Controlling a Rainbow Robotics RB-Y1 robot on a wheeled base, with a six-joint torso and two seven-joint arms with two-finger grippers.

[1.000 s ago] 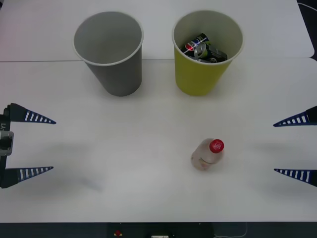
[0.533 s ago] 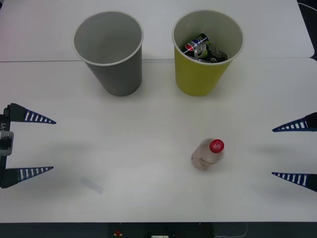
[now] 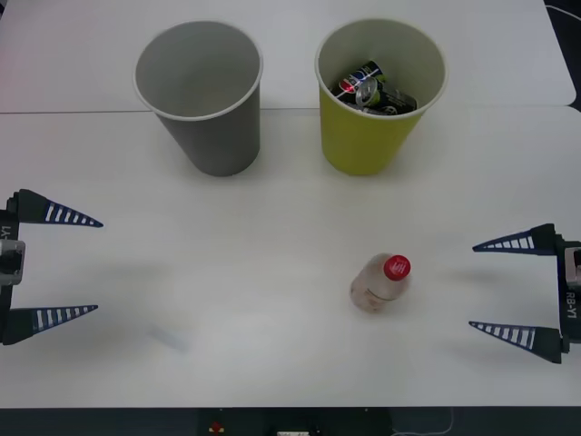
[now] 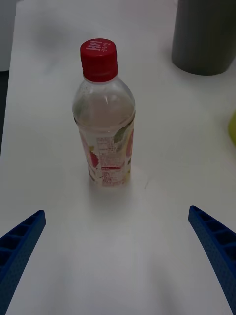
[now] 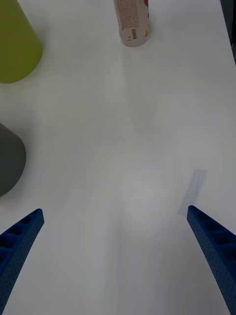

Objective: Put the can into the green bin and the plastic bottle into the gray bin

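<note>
On the desk [image 3: 272, 227], the plastic bottle [image 3: 379, 283] stands upright, facing the spread right hand [image 3: 514, 287]; centre both fingers around its label before closing. Left hand [image 3: 54, 266] waits open; gray bin [image 3: 200, 100] stands beyond.

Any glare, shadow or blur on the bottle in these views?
Front view: the plastic bottle is seen from above, pale body low-contrast against the white table, faint soft shadow. Right wrist view: bottle sharp, mild highlights on clear plastic, label legible.
</note>
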